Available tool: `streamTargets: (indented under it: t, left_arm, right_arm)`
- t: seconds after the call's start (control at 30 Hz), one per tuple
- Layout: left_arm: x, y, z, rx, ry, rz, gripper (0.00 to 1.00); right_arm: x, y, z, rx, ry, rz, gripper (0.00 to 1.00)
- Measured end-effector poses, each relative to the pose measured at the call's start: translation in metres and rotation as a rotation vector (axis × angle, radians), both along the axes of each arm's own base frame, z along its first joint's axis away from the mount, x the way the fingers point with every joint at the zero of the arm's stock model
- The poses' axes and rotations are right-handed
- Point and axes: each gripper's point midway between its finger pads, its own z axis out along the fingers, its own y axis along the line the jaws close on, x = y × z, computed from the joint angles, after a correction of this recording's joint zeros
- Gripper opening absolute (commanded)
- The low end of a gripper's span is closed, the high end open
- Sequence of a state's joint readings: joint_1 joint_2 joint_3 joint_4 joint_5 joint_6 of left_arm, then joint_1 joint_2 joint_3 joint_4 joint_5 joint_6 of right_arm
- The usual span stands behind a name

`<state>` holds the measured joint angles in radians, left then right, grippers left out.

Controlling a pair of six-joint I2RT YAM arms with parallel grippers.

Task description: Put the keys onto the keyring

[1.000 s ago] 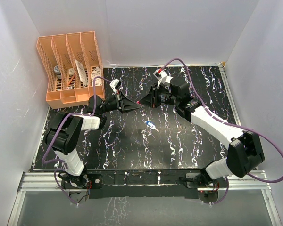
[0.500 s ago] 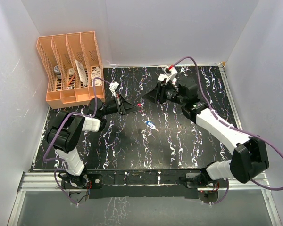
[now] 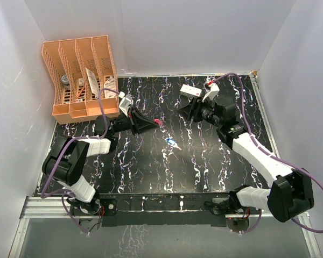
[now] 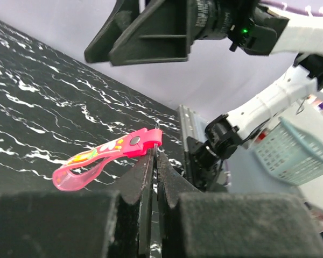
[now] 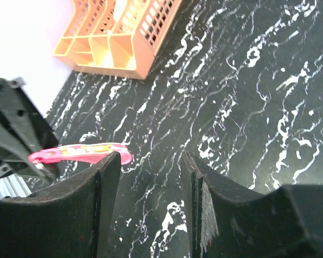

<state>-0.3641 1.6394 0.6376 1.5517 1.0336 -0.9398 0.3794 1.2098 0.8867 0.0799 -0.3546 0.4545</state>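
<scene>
left gripper is clamped on the pink strap, right gripper hangs open and empty, so I'd grab the blue key low by its head

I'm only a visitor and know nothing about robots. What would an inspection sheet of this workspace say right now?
Surface: black, white-veined table.
Job's things: blue key lies on the table between the arms; pink looped strap is held by one end.
Clutter: orange rack at the far left corner, small items in its slots.
Grippers: left gripper shut on the strap; right gripper open, holding nothing.
Cables: purple cables loop along both arms.
Surroundings: white walls on three sides.
</scene>
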Motion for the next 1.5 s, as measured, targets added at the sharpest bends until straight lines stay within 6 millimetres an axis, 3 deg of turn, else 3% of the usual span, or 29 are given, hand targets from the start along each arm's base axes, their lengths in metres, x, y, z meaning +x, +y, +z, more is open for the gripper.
streamTargets:
  t: [0.13, 0.4, 0.73, 1.0, 1.5]
  left_arm:
    - [-0.007, 0.005, -0.004, 0.016, -0.142, 0.028, 0.00]
    - [-0.010, 0.014, -0.032, 0.075, -0.299, 0.123, 0.00]
    - [-0.015, 0.026, -0.020, 0.101, -0.592, 0.222, 0.00]
    - [-0.016, 0.028, -0.025, 0.112, -0.618, 0.233, 0.00]
    - [-0.017, 0.029, -0.027, 0.113, -0.610, 0.233, 0.00]
  right_arm:
    - [-0.003, -0.004, -0.017, -0.028, 0.041, -0.011, 0.47]
    - [-0.004, -0.004, -0.021, -0.033, 0.049, -0.006, 0.47]
    - [-0.008, 0.000, -0.029, -0.049, 0.058, 0.037, 0.47]
    - [-0.011, 0.001, -0.046, -0.074, 0.109, 0.051, 0.47]
    - [-0.017, 0.007, -0.049, -0.073, 0.120, 0.093, 0.45]
